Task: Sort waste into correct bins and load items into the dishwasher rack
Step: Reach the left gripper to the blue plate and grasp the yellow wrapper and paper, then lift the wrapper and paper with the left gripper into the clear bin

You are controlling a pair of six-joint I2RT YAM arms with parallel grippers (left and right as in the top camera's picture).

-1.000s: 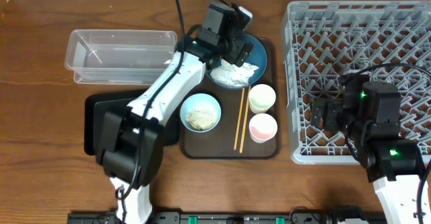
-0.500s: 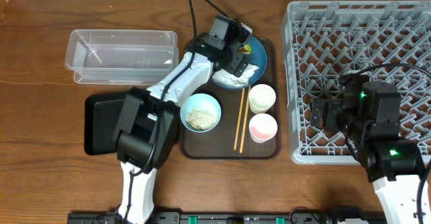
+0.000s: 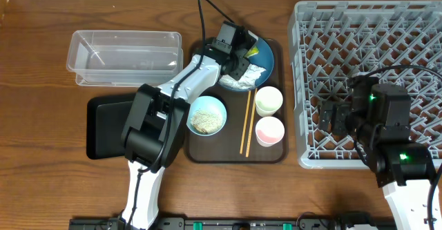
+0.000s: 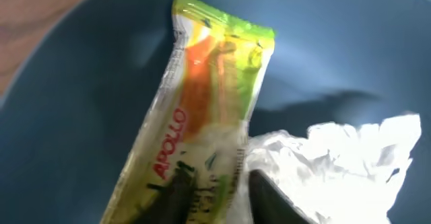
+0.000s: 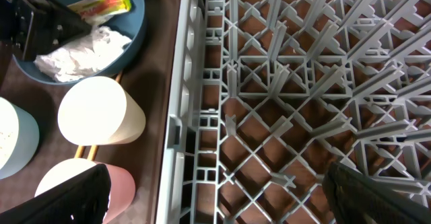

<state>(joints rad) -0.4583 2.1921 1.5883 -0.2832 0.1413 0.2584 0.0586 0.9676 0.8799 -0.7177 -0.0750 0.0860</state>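
The yellow-green snack wrapper (image 4: 215, 83) lies on the dark-blue plate (image 3: 266, 61) beside the crumpled white tissue (image 4: 337, 157). My left gripper (image 4: 219, 183) is down on the plate with its two dark fingers pinched on the wrapper's near end. A light-blue bowl (image 3: 206, 115) holds rice-like scraps. Two cups (image 3: 268, 100) (image 3: 269, 130) and the wooden chopsticks (image 3: 245, 123) lie on the brown tray. My right gripper (image 5: 222, 197) hangs open over the left side of the grey dishwasher rack (image 3: 366, 50), holding nothing.
The clear tub (image 3: 124, 54) stands at the back left and the black tray (image 3: 103, 126) in front of it, partly under my left arm. The brown serving tray (image 3: 235, 154) sits between them and the rack.
My left gripper has reached further onto the plate and its jaws have closed from wide open onto the wrapper. The right arm has not moved.
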